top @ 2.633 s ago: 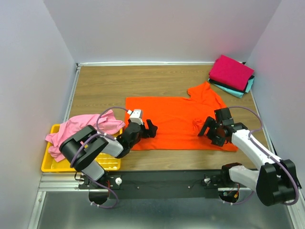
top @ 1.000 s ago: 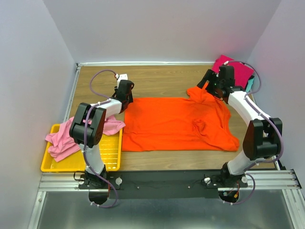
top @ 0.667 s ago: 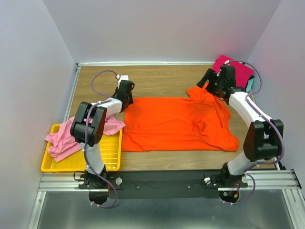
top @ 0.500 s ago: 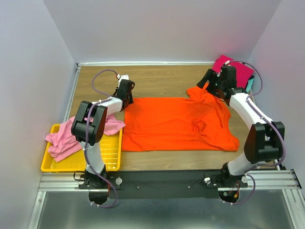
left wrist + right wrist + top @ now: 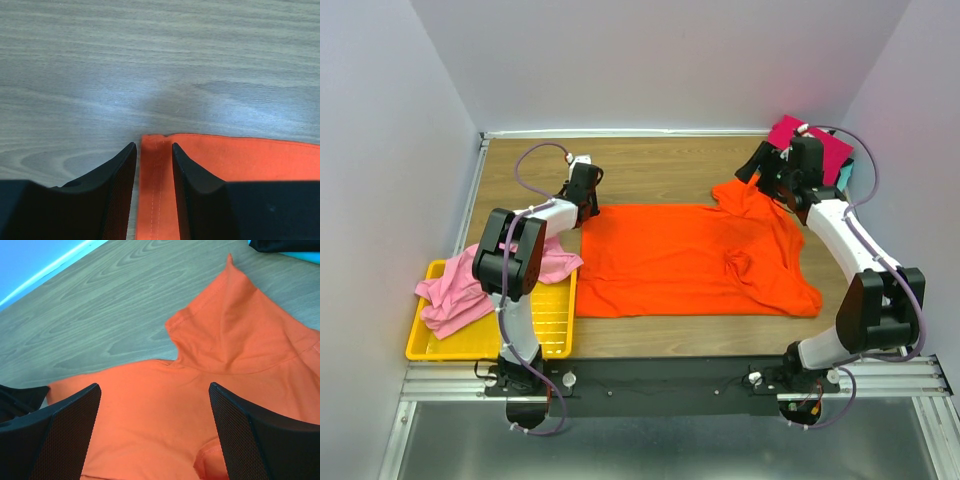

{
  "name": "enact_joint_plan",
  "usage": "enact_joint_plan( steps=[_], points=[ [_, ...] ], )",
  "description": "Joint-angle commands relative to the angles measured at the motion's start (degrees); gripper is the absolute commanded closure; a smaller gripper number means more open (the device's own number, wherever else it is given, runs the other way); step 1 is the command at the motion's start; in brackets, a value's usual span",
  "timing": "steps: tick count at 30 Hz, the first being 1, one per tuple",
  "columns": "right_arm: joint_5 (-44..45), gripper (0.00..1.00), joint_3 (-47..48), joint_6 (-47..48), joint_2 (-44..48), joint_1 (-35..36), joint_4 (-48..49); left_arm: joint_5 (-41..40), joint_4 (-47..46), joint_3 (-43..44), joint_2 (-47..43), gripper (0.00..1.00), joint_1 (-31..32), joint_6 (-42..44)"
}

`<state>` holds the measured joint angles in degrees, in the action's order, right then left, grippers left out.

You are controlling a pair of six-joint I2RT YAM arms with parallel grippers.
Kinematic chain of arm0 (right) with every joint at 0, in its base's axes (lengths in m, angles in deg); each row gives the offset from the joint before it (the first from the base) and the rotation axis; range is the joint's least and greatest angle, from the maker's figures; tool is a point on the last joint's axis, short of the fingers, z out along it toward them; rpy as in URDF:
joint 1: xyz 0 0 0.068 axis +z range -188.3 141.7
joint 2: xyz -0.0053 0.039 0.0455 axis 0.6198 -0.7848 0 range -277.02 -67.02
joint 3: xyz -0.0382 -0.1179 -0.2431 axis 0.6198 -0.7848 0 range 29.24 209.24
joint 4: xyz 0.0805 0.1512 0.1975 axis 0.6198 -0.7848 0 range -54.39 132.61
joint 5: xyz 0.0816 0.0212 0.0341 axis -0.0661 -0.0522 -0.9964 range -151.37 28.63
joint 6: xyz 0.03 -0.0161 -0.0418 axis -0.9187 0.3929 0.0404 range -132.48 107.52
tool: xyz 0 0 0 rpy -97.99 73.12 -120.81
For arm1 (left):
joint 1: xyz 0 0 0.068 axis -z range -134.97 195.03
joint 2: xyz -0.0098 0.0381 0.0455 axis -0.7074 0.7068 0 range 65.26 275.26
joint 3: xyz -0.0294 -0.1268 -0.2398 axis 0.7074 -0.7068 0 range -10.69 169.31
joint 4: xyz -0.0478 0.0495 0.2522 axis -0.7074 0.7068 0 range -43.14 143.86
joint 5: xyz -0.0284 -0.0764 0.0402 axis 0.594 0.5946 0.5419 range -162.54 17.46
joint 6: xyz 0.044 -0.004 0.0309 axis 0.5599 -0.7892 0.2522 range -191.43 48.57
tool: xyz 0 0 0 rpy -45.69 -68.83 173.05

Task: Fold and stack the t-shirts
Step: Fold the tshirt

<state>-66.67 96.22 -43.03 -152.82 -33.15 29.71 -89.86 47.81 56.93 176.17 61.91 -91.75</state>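
The orange t-shirt [image 5: 690, 260] lies spread flat on the wooden table. My left gripper [image 5: 587, 209] is down at its far left corner. In the left wrist view the hem corner [image 5: 156, 165] lies between the fingers [image 5: 127, 160] of the left gripper [image 5: 154, 148], which stand narrowly apart and are closing. My right gripper [image 5: 763, 181] hovers wide open over the far right sleeve [image 5: 225, 335], with nothing between its fingers in the right wrist view [image 5: 154, 387]. The pink t-shirt [image 5: 470, 280] is crumpled on the yellow tray [image 5: 548, 325]. A folded magenta t-shirt [image 5: 826, 148] tops the stack at the far right.
The folded stack shows a teal edge [image 5: 845, 178] and sits close behind the right arm, near the right wall. The yellow tray stands at the near left table edge. Bare wood [image 5: 660, 170] lies beyond the orange shirt.
Both arms have gone from over the shirt's middle to its far corners. Over the last second the left jaws have narrowed around the hem corner; the right gripper shifted slightly.
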Motion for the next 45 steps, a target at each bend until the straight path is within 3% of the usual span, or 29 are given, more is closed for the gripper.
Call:
enact_joint_plan(
  steps=[1,7,15,25,35,45],
  points=[
    [-1.29,0.05,-1.24,0.93,1.51,-0.49,0.78,0.62,1.95,1.12,0.80,0.62,-0.36,0.98],
    [-1.55,0.05,-1.50,1.01,1.60,-0.58,0.95,0.62,2.39,1.38,0.88,0.83,-0.36,1.15],
    [-1.03,0.05,1.30,1.89,-3.56,-1.98,1.04,0.89,1.95,1.03,0.71,1.00,-0.36,1.60],
    [11.36,0.15,15.70,5.58,-21.85,-4.88,0.43,2.73,1.33,1.03,0.71,1.00,-0.36,2.65],
    [6.54,0.29,26.97,9.01,-35.66,-7.61,-0.19,3.43,0.89,0.59,0.44,1.00,-0.36,2.83],
    [-2.43,0.32,33.91,10.68,-43.13,-7.87,-0.36,3.43,0.98,0.59,0.53,1.00,-0.36,3.00]
  ],
)
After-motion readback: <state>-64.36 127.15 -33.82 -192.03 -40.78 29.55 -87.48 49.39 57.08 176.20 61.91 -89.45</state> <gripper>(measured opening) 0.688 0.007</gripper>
